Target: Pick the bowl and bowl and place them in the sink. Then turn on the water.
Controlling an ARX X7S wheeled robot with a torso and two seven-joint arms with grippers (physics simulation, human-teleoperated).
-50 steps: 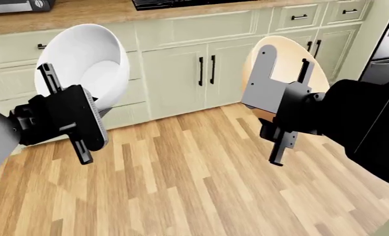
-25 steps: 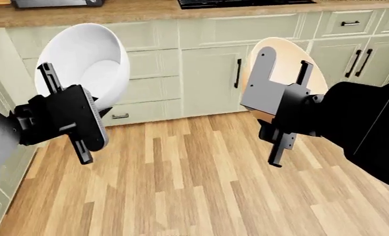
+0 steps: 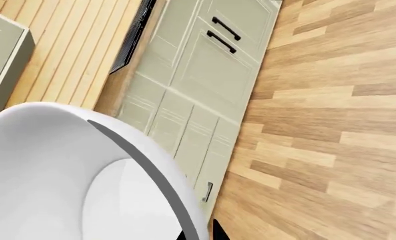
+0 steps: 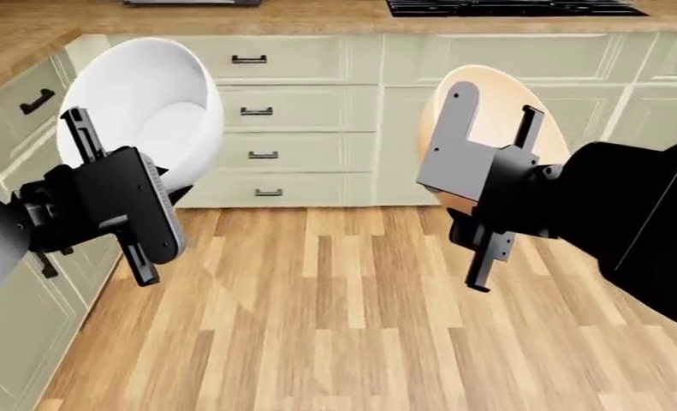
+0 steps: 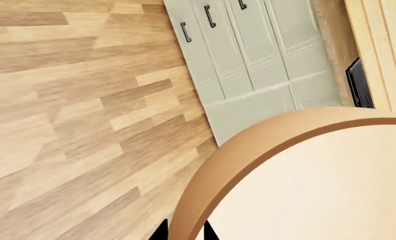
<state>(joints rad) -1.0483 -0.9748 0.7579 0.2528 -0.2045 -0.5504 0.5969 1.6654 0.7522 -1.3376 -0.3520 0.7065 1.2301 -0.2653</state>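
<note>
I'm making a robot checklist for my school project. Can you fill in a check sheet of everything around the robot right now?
Surface: wooden countertop along the far wall, with a dark cooktop set into it.
Job's things: white bowl held up by the left arm; peach-tan bowl held up by the right arm; sink not in view.
Clutter: nothing seen.
Grippers: left gripper shut on the white bowl's rim; right gripper shut on the peach-tan bowl's rim.
Cables: nothing seen.
Surroundings: pale green cabinets with dark handles; wood plank floor.
</note>
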